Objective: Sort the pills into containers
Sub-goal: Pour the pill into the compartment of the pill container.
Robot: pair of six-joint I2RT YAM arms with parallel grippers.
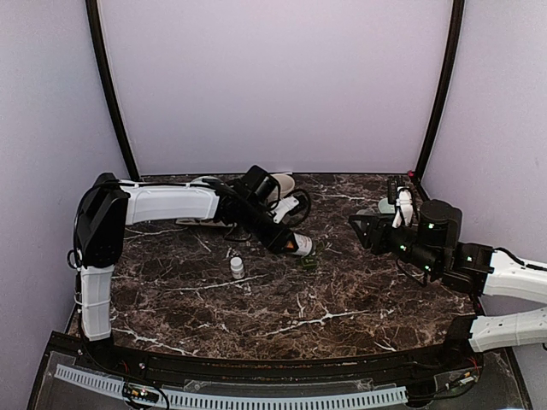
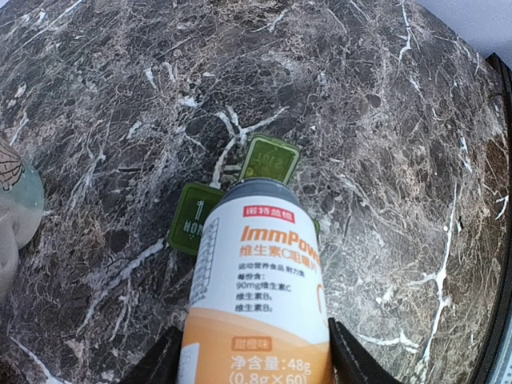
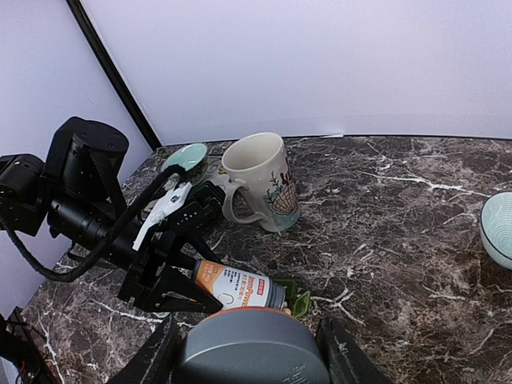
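Note:
My left gripper (image 2: 256, 356) is shut on a white and orange pill bottle (image 2: 260, 272), tilted with its open grey mouth over the containers (image 2: 268, 160). These are a small dark green pill box with its lids standing open on the marble. In the right wrist view the bottle (image 3: 240, 288) points down at the box (image 3: 300, 300). My right gripper (image 3: 250, 346) is shut on the bottle's grey round cap (image 3: 252, 352), held above the table to the right of the box (image 1: 308, 260).
A cream mug (image 3: 260, 180) stands behind the left gripper, with a pale green bowl (image 3: 188, 156) beyond it. A second striped bowl (image 3: 500, 228) sits at the right. A small white bottle (image 1: 237, 267) stands left of the pill box.

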